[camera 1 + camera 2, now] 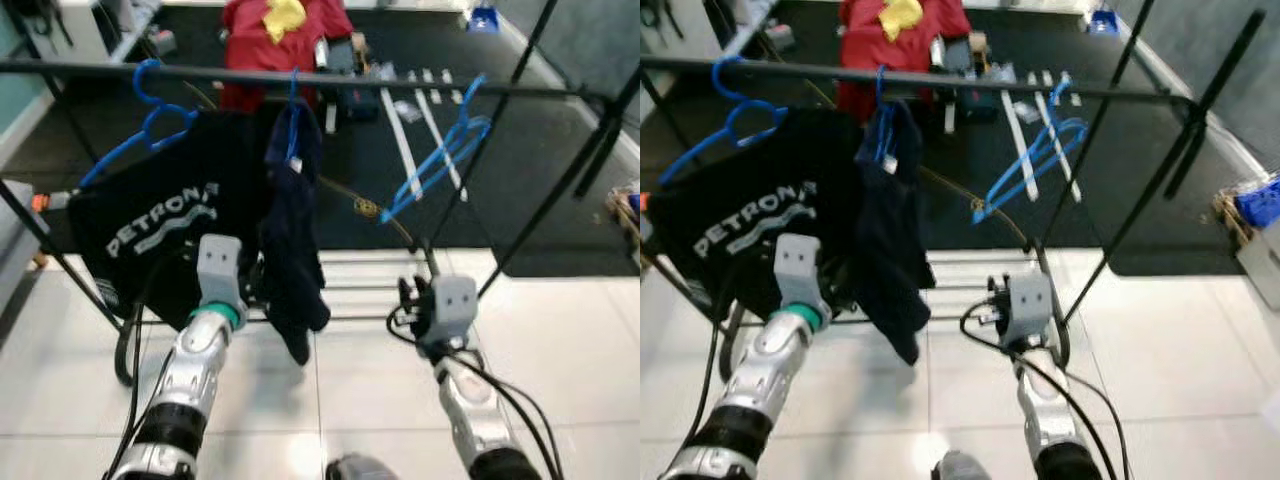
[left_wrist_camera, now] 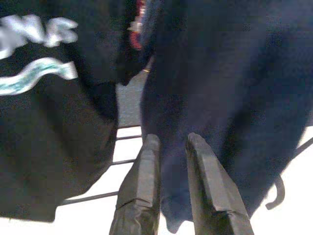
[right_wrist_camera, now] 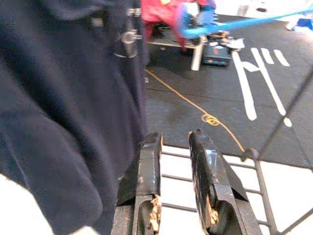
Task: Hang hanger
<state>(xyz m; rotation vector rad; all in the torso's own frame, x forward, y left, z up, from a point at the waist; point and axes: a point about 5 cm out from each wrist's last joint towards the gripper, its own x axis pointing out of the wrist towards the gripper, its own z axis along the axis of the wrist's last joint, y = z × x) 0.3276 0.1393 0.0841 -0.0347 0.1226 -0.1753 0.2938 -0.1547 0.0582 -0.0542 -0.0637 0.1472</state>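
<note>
White floor tiles [image 1: 560, 350] lie near the robot, with dark carpet [image 1: 520, 200] beyond them. Across the scene runs a black clothes rail [image 1: 400, 85]. On its left end a blue hanger [image 1: 150, 125] carries a black shirt with white PETRONAS lettering [image 1: 150, 235]. Just right of it a second blue hanger [image 1: 292, 125] carries a dark navy garment [image 1: 295, 250], the two garments touching. Further right, well apart from them, a bare blue hanger hangs tilted on the rail. Low slatted shelf bars [image 1: 360, 285] of the rack sit beneath. On the far carpet lies a red heap with a yellow piece on top [image 1: 280, 30]. Left gripper [image 2: 171, 147] sits low against the navy garment's hem, fingers a narrow gap apart, nothing between them. Right gripper [image 3: 175, 144] hangs beside the navy garment over the shelf bars, fingers slightly parted, grasping nothing.
</note>
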